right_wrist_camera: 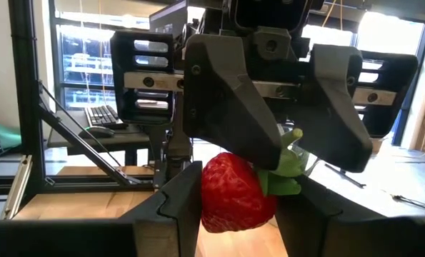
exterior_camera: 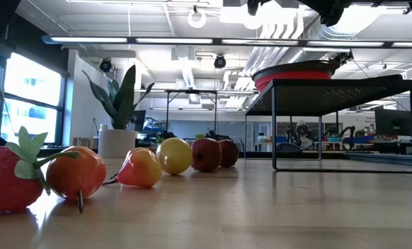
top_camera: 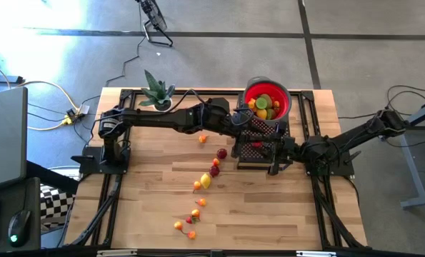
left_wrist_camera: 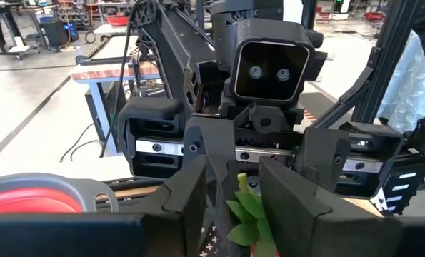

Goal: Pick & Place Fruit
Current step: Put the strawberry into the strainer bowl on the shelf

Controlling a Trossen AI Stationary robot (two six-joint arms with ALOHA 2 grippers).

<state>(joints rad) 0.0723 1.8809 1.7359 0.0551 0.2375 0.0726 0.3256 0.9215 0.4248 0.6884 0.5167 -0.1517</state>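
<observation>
A red toy strawberry [right_wrist_camera: 233, 194] with green leaves [left_wrist_camera: 244, 210] sits between my two grippers, which face each other over the black mesh stand [top_camera: 258, 146]. My right gripper [right_wrist_camera: 237, 207] is shut on its red body. My left gripper [left_wrist_camera: 233, 196] stands at its leafy end. The red bowl [top_camera: 267, 100] holds several fruits and rests on the stand's far end. Several loose fruits [top_camera: 205, 180] lie in a line on the wooden table; they also show in the low view [exterior_camera: 173, 155]. My left gripper's two fingers [right_wrist_camera: 241, 128] open around the strawberry's leafy end [right_wrist_camera: 283, 171], coming level from the table's left; whether they held leaves or the fruit's top is hidden by the fingers. My right gripper pinches the strawberry's red body [right_wrist_camera: 208, 196] between its two fingers, coming level from the table's right. The strawberry is lifted clear above the stand.
A potted spiky plant [top_camera: 157, 93] stands at the table's far left. The black stand [exterior_camera: 344, 90] rises on thin legs at the table's far right, with the bowl [exterior_camera: 296, 72] on it. Bare wood lies at the near right [top_camera: 283, 214].
</observation>
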